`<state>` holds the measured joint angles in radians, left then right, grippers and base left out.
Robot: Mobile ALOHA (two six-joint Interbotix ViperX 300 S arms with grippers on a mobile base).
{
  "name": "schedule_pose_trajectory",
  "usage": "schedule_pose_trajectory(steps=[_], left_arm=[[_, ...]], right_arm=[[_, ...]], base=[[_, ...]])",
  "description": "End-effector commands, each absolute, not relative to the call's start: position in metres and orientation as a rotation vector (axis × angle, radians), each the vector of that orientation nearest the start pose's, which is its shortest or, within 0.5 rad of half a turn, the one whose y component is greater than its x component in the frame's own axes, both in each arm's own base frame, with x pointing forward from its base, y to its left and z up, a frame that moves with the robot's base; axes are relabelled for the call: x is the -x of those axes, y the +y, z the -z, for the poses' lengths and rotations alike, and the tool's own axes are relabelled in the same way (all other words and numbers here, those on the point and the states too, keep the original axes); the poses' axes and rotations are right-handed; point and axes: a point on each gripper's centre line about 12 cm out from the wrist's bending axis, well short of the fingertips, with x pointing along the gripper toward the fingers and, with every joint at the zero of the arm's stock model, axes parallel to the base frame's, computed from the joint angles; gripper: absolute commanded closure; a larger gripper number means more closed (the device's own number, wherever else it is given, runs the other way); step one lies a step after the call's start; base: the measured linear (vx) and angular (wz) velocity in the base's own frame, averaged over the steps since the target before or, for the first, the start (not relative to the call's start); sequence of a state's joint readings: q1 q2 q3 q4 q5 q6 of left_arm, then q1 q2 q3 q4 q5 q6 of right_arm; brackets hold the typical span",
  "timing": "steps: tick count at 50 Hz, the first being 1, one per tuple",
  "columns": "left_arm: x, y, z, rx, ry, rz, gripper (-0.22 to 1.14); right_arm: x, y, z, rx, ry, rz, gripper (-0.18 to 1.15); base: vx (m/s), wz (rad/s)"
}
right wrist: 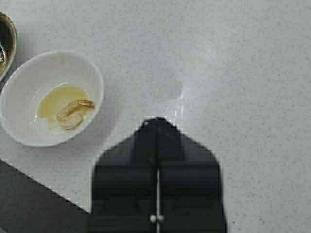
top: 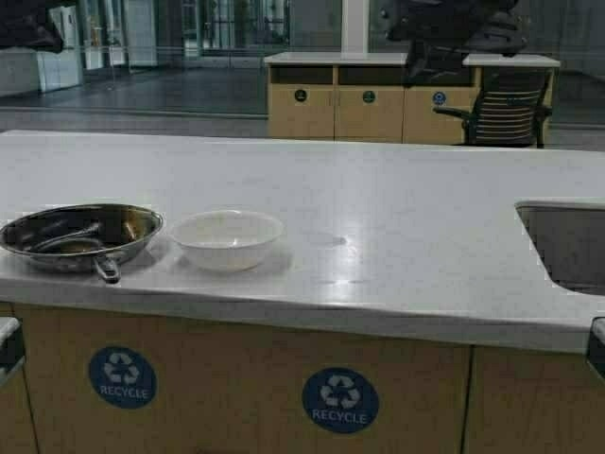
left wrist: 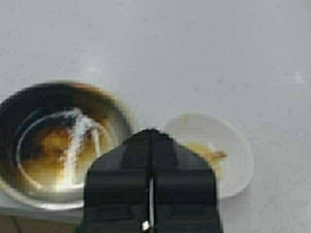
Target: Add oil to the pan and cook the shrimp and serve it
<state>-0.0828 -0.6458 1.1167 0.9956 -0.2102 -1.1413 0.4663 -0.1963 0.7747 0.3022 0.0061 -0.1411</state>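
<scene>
The steel pan [top: 80,232] sits at the counter's front left, handle toward the front edge; its inside is dark and browned in the left wrist view [left wrist: 58,145]. Beside it on the right stands a white bowl [top: 227,236]. The shrimp [right wrist: 73,112] lies curled in that bowl [right wrist: 29,73] in a thin yellowish pool. My left gripper [left wrist: 150,132] is shut and empty, held high at the far left. My right gripper [right wrist: 156,120] is shut and empty over bare counter to the right of the bowl. The oil jug is out of view.
A sink cut-out [top: 567,246] opens at the counter's right end. The white counter [top: 397,236] stretches wide between bowl and sink. Cabinet fronts with recycle labels [top: 340,400] lie below the front edge. A cabinet and an office chair [top: 506,109] stand far behind.
</scene>
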Motion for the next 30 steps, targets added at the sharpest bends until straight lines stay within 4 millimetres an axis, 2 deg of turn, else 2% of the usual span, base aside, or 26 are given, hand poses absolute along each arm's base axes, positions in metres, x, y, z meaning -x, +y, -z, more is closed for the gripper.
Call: schedule_pose_trajectory(steps=[1,10,24,30], left_arm=[[-0.245,-0.044,-0.227,0.168,0.372,0.252,0.87],[-0.245,-0.051,-0.228,0.177,0.349,0.314,0.87],[-0.251,-0.052,-0.221,0.183,0.380,0.316,0.87],[-0.252,-0.052,-0.218,0.186,0.391,0.314,0.87]], right_arm=[[-0.311,0.158,-0.213,-0.022,0.598,-0.416,0.91],[-0.309,0.159,-0.209,-0.016,0.630,-0.421,0.91],[-0.310,0.160,-0.194,-0.005,0.689,-0.419,0.91],[-0.310,0.160,-0.195,-0.006,0.686,-0.419,0.91]], base=[[0.00,0.00],[0.00,0.00],[0.00,0.00],[0.00,0.00]])
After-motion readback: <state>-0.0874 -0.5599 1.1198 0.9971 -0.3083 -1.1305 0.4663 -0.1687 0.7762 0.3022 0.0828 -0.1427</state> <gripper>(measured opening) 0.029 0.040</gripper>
